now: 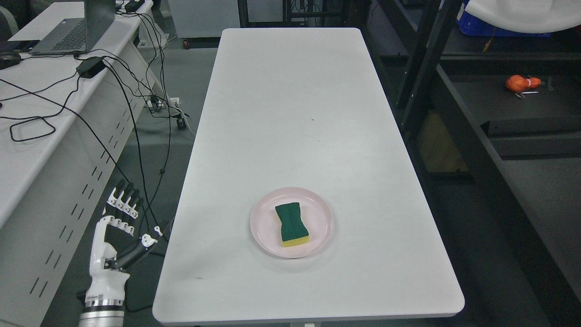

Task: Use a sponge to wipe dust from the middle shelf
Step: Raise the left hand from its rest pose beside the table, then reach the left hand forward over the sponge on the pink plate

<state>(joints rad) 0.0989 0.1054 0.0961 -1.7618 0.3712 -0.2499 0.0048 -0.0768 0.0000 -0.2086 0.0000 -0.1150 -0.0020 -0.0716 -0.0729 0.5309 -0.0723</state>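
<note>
Centrally, a white desk point(299, 113) ran lengthwise away from the camera. Near its close end sat a pale pink plate point(268, 227), and on the plate lay the sponge point(291, 222), green side up with a yellow layer showing along its near edge. Nothing touched the sponge. The left hand point(115, 227) showed at the lower left, off the desk and over the floor, palm upright, its fingers point(125, 197) spread and straight, holding nothing. The right hand was out of view. To the left stood a second white desk point(32, 136) carrying a laptop point(75, 27), a black power brick point(90, 66) and loose black cables point(136, 118) trailing down its side. To the right stood dark shelving point(463, 136); on one shelf lay a small orange object point(521, 83), well apart from the plate.
</note>
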